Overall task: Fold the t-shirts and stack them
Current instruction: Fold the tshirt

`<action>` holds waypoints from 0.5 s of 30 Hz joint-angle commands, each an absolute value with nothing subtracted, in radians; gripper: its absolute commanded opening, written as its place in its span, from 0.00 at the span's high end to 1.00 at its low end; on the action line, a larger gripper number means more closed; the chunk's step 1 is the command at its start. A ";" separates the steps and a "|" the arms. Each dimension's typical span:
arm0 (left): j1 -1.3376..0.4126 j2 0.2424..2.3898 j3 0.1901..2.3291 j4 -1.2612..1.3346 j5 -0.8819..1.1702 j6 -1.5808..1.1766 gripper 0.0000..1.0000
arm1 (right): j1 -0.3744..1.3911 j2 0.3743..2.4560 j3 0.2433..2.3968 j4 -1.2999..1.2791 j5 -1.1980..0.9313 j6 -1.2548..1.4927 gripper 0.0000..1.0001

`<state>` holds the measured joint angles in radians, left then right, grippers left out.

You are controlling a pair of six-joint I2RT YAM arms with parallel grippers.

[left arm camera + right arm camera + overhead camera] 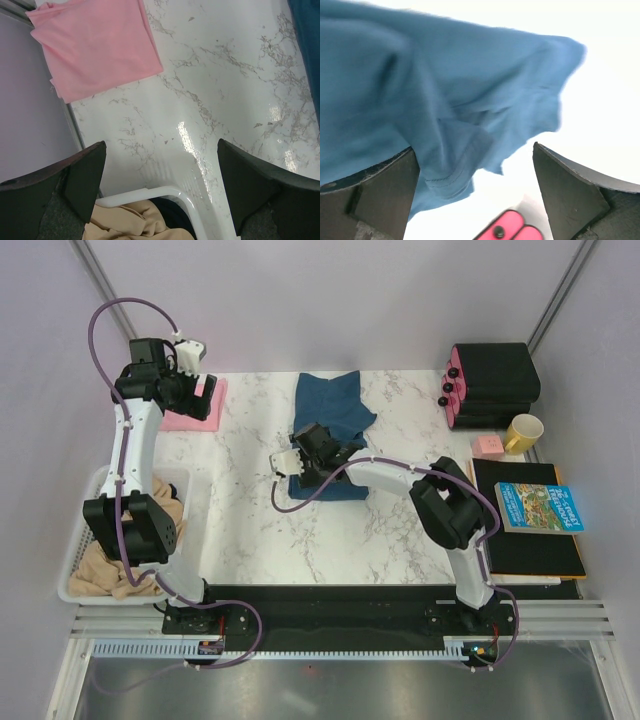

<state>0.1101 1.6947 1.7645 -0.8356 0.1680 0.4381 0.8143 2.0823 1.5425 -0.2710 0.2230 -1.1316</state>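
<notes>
Top external view, largest first.

- Table (pixel 250 530): bare marble on the near left of the teal-blue t-shirt (pixel 335 405); your folding room.
- Teal-blue t-shirt: soft, limp and light, lying rumpled. Take it by a hem corner.
- Pink t-shirt (pixel 195 405): folded, well left of the teal one.
- Right claw (pixel 475 147): jaws apart over the teal shirt.
- Left claw (pixel 161 145): agape and empty, far left of it.
</notes>
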 commanded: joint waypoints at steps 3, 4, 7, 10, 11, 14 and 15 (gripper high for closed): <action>0.117 1.664 1.764 -0.792 0.184 0.436 0.00 | 0.825 2.109 1.421 0.328 0.389 -1.329 0.02; 0.115 1.664 1.763 -0.790 0.183 0.436 0.00 | 0.828 2.124 1.393 0.442 0.417 -1.359 0.02; 0.117 1.667 1.763 -0.788 0.184 0.430 0.00 | 0.833 2.193 1.361 0.788 0.446 -1.474 0.02; 0.118 1.666 1.766 -0.788 0.187 0.422 0.00 | 0.834 2.265 1.423 0.949 0.489 -1.511 0.02; 0.117 1.667 1.764 -0.788 0.189 0.419 0.00 | 0.834 2.276 1.463 0.950 0.512 -1.512 0.02; 0.117 1.667 1.764 -0.784 0.189 0.413 0.00 | 0.836 2.295 1.518 0.928 0.572 -1.488 0.02; 0.117 1.669 1.764 -0.784 0.189 0.411 0.00 | 0.836 2.293 1.529 0.901 0.589 -1.477 0.02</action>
<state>0.1112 1.6947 1.7634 -0.8265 0.1684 0.4374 0.8295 2.3001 1.4292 0.7403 0.4770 -1.4643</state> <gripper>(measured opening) 0.993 0.982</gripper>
